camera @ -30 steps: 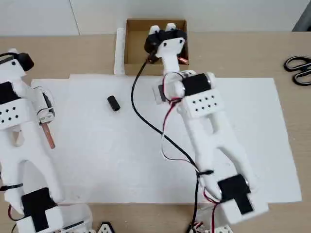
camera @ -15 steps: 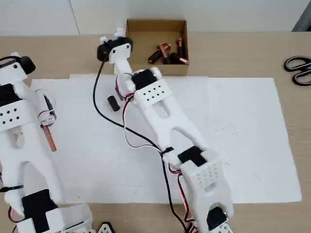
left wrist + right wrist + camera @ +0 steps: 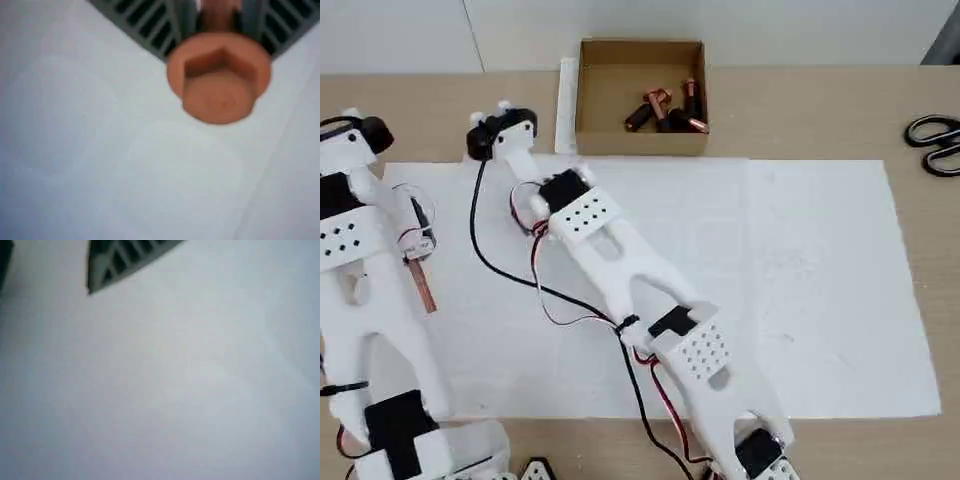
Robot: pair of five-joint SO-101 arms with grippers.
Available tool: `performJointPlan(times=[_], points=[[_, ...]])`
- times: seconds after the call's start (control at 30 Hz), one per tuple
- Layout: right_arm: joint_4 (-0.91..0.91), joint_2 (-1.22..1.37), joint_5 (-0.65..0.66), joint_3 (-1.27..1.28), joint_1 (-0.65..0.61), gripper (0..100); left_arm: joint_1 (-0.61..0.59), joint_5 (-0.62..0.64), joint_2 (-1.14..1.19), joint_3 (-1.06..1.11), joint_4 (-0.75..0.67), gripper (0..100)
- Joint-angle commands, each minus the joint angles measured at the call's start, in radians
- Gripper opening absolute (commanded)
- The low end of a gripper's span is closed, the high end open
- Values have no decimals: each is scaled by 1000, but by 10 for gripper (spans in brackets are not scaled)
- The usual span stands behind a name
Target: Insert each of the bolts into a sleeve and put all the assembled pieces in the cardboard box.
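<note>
My left gripper (image 3: 416, 252) stays at the left side of the foam sheet, shut on a copper bolt (image 3: 422, 288). In the left wrist view the bolt's hex head (image 3: 218, 80) hangs between the grey ribbed jaws, just above the foam. My right arm stretches across to the left, and its gripper (image 3: 535, 213) sits low over the sheet. It covers the spot where the black sleeve lay. The right wrist view has one grey ribbed finger (image 3: 127, 260) above bare foam and nothing between the jaws, so this gripper is open. The cardboard box (image 3: 592, 100) holds several assembled copper-and-black pieces (image 3: 665, 110).
A white foam sheet (image 3: 800, 260) covers most of the wooden table. Black scissors (image 3: 935, 140) lie at the far right edge. A white strip (image 3: 567, 100) lies along the box's left wall. The right arm's black cable (image 3: 485, 250) trails across the sheet.
My right arm has swung left from the box to the black sleeve's spot, uncovering the pieces in the box and hiding the sleeve. The left arm has kept still with its bolt.
</note>
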Motion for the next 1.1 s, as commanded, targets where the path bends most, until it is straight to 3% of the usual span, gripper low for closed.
performJointPlan(times=[0.0, 0.37, 0.6, 1.07], points=[[-35, 24, -11, -64, -2, 241, 0, 3, -55, 12, -5, 6], [-76, 90, -6, -64, 21, 236, 2, 3, -117, 35, -14, 6], [-68, 90, -6, -64, 38, 10, 2, 3, -126, 58, -17, 6], [-12, 81, -8, -64, 76, 5, 2, 3, -126, 58, -17, 6]])
